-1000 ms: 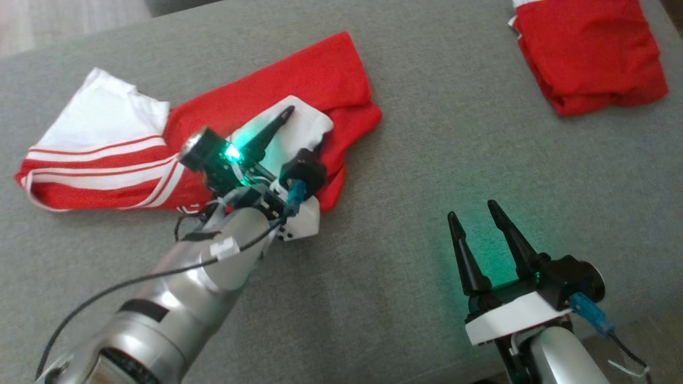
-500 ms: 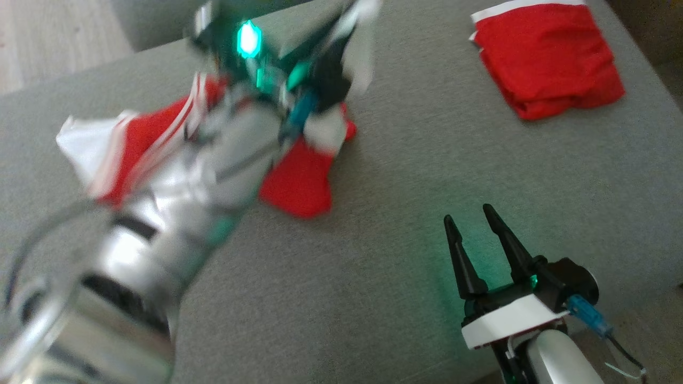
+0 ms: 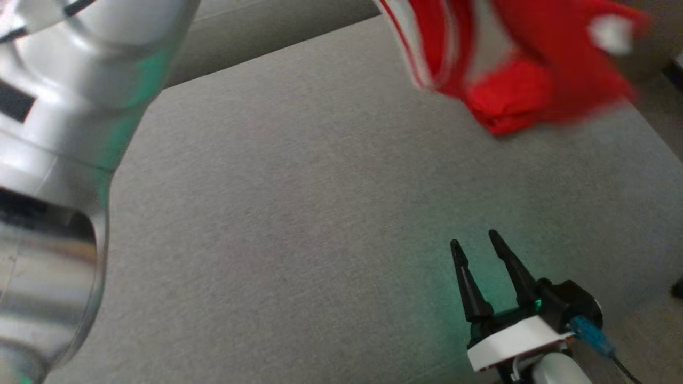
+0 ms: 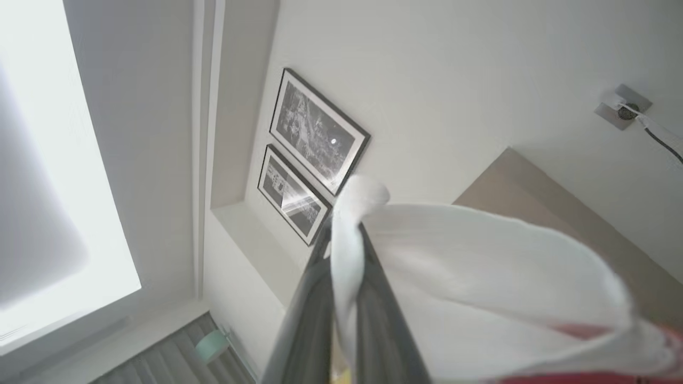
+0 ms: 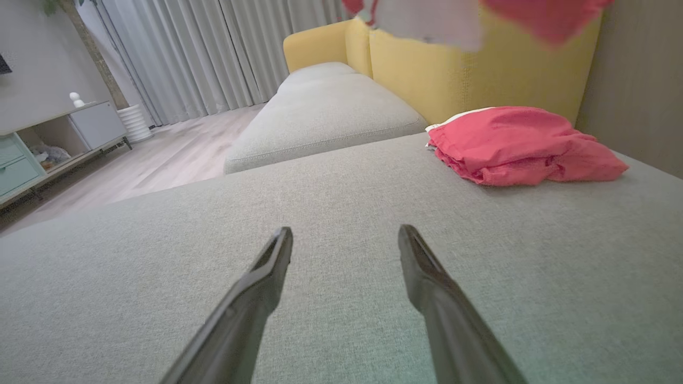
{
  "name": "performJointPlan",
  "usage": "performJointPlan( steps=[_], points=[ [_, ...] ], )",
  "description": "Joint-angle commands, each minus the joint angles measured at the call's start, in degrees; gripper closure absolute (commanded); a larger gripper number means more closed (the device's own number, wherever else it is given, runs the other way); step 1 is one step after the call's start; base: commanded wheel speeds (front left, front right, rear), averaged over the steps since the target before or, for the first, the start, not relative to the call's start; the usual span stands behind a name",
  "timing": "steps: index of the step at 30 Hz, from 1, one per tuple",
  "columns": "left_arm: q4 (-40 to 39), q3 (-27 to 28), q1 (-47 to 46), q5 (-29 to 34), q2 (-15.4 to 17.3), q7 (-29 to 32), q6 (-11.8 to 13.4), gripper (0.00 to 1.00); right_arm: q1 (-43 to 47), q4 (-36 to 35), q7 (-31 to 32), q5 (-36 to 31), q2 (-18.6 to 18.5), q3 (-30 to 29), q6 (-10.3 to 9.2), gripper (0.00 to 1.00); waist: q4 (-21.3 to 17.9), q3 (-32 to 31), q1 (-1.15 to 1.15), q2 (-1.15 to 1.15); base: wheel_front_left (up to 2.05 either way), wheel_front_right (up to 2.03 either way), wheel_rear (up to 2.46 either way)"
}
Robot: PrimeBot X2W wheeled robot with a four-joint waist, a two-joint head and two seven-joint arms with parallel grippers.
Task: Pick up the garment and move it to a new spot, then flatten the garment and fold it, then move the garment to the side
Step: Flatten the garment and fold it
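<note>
The garment (image 3: pixel 533 37), red with white stripes and a white panel, hangs blurred in the air at the head view's top right. Its white cloth (image 4: pixel 480 277) runs between the fingers of my left gripper (image 4: pixel 344 229), which is shut on it and points up at a wall. My raised silver left forearm (image 3: pixel 53 160) covers the head view's left side. The garment's lower edge (image 5: pixel 427 16) dangles at the top of the right wrist view. My right gripper (image 3: pixel 475 242) rests open and empty low over the grey couch seat (image 3: pixel 293 213), its fingers apart (image 5: pixel 346 234).
A second, folded red cloth (image 5: pixel 523 144) lies on the seat's far right, below the hanging garment. A yellow couch back (image 5: pixel 427 69) stands behind it. Two framed pictures (image 4: pixel 315 133) hang on the wall. Wooden floor (image 5: pixel 160 154) and a sideboard (image 5: pixel 53 138) lie beyond the seat.
My left gripper closed on the garment and lifted it off the seat, up and to the right. The head camera has shifted. The right gripper stayed put, open.
</note>
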Motion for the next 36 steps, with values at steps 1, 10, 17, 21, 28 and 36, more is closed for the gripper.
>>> performJointPlan(
  steps=[1, 10, 17, 21, 28, 36],
  points=[
    [-0.62, 1.33, 3.26, -1.55, 3.74, 0.52, -0.88, 1.00, -0.95, -2.23, -0.22, -0.67, -0.04, 0.86, 0.39, 0.00, 2.04, -0.30, 0.02, 0.00, 0.00, 0.00, 0.00],
    [-0.59, -0.86, 32.11, -6.76, 10.76, 0.72, 0.01, 1.00, -0.43, -1.26, -0.22, -0.69, -0.90, 3.18, 0.39, 0.00, 9.20, 4.08, 0.02, 0.00, 0.00, 0.00, 0.00],
    [-3.78, 4.51, 37.51, -7.77, 15.91, 0.00, 5.26, 1.00, -0.99, -0.57, -0.22, 0.09, -1.97, 3.69, 0.39, 0.00, 11.78, 5.61, 0.02, 0.00, 0.00, 0.00, 0.00],
    [-8.11, 8.32, 39.77, -7.00, 19.82, -0.02, 7.70, 1.00, -1.38, -0.39, -0.22, 0.06, -2.43, 3.10, 0.39, 0.00, 12.77, 5.51, 0.02, 0.00, 0.00, 0.00, 0.00],
    [-11.50, 11.90, 44.11, -7.26, 21.98, -0.03, 8.26, 1.00, -0.76, -2.67, -0.22, 0.84, -3.13, 1.97, 0.39, 0.00, 14.52, 4.79, 0.02, 0.00, 0.00, 0.00, 0.00],
    [-11.89, 12.12, 44.95, -6.51, 20.94, -0.03, 6.68, 1.00, -4.99, 0.22, -0.22, 10.74, -4.39, 4.46, 0.39, 0.00, 16.85, 5.04, 0.02, 0.00, 0.00, 0.00, 0.00]
  ],
)
